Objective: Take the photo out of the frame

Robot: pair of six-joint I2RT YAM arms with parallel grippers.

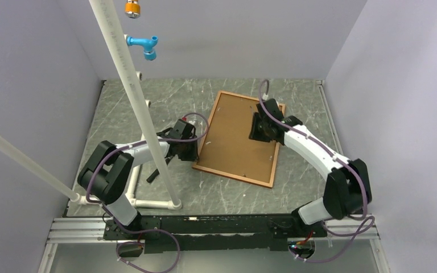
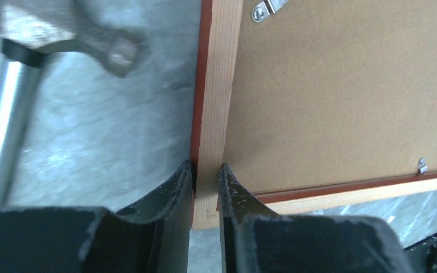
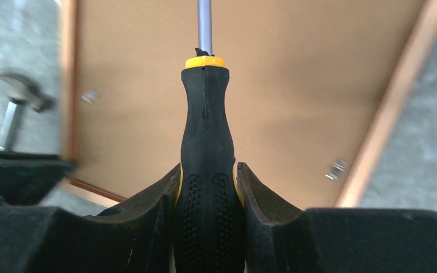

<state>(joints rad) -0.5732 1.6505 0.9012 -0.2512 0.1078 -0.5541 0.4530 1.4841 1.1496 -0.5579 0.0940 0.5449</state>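
Observation:
The frame (image 1: 205,140) lies face down on the table, its reddish-brown border round the photo's brown board backing (image 1: 239,133); the print side is hidden. My left gripper (image 1: 190,152) is shut on the frame's near left corner; in the left wrist view its fingers clamp the pale wood rail (image 2: 207,182) beside the backing (image 2: 341,91). My right gripper (image 1: 262,129) is over the backing's right part, shut on a black and yellow screwdriver (image 3: 206,148) whose metal shaft points down at the backing (image 3: 296,85). Small metal clips (image 3: 337,169) hold the backing.
A hammer (image 2: 17,62) lies on the marble table left of the frame, its black handle (image 1: 153,174) near the white pipe stand (image 1: 142,131). Grey walls enclose the table on three sides.

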